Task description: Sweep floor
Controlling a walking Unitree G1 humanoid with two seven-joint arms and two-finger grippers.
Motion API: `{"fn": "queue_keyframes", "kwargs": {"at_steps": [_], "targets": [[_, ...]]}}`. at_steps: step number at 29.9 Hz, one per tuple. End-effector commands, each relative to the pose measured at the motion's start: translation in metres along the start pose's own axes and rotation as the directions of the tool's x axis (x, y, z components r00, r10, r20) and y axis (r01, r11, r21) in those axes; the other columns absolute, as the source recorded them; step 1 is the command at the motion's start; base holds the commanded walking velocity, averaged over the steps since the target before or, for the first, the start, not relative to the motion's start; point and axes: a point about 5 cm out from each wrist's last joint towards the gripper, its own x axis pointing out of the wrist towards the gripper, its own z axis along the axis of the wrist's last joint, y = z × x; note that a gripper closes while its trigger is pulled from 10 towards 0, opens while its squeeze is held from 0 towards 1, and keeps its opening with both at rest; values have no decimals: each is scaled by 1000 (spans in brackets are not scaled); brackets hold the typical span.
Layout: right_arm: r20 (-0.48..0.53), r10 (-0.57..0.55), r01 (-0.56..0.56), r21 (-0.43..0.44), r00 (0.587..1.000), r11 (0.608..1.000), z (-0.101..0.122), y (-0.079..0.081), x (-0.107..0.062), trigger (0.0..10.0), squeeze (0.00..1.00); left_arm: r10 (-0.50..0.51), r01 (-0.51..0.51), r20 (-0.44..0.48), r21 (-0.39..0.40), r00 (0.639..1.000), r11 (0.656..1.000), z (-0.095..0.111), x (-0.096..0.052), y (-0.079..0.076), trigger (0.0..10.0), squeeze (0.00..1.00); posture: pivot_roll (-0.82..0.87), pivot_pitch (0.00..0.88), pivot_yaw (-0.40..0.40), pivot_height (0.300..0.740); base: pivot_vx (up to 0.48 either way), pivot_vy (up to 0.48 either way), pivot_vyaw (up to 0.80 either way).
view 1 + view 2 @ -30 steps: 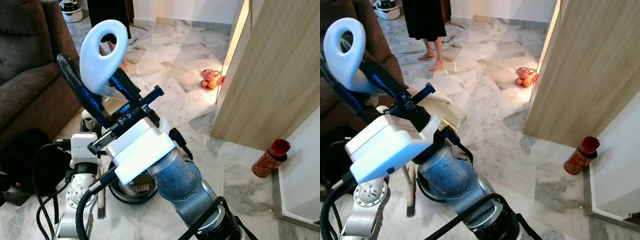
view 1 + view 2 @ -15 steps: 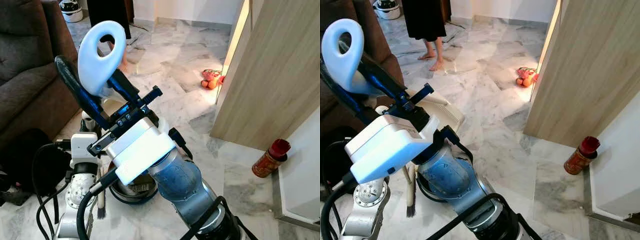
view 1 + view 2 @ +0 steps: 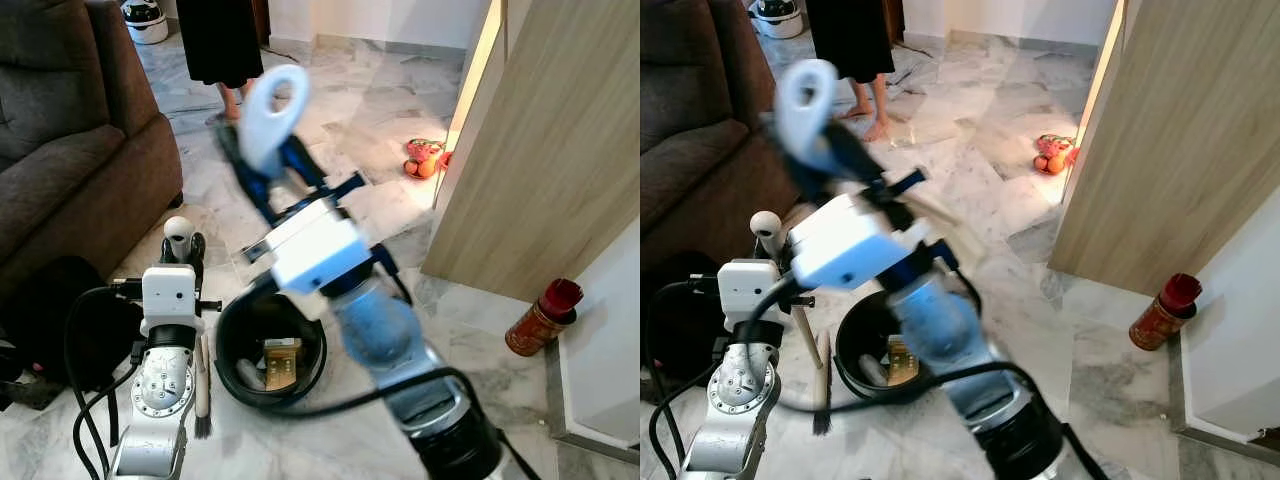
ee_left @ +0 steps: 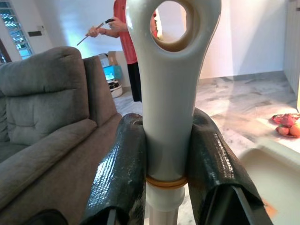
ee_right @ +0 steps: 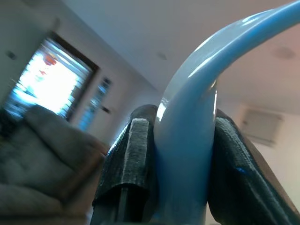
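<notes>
The raised right arm and its pale handle are motion-blurred.

Right arm swings forward and away from the camera

The right pincer, clamped on the pale blue looped handle, moves from close before the head camera to farther out over the floor, toward the person, and shows motion blur. With the arm out of the way, the black bucket, the litter in it and the brown sofa become exposed.
</notes>
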Motion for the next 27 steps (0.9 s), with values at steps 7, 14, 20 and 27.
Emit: {"fn": "queue_keyframes", "kwargs": {"at_steps": [7, 14, 20, 27], "targets": [[-120, -212, 194, -142, 970, 971, -32, -48, -11, 10000, 0, -9, 9, 61, 6, 998, 1000, 11, 3, 0, 10000, 0, 121, 122, 24, 740, 0, 0, 0], [-216, -283, 235, -225, 934, 946, -60, -70, -32, 10000, 0, -14, 14, 59, 7, 998, 1000, 12, 2, 0, 10000, 0, 123, 126, 25, 740, 0, 0, 0], [-309, -336, 267, -245, 890, 932, -82, -81, -50, 10000, 0, -16, 16, 56, 11, 998, 1000, 12, 0, 2, 10000, 0, 130, 133, 26, 740, 0, 0, 0], [-414, -372, 311, -208, 831, 927, -102, -82, -72, 10000, 0, -27, 26, 50, 12, 998, 1000, 11, -1, 2, 10000, 0, 132, 139, 30, 740, 0, 0, 0]]}}
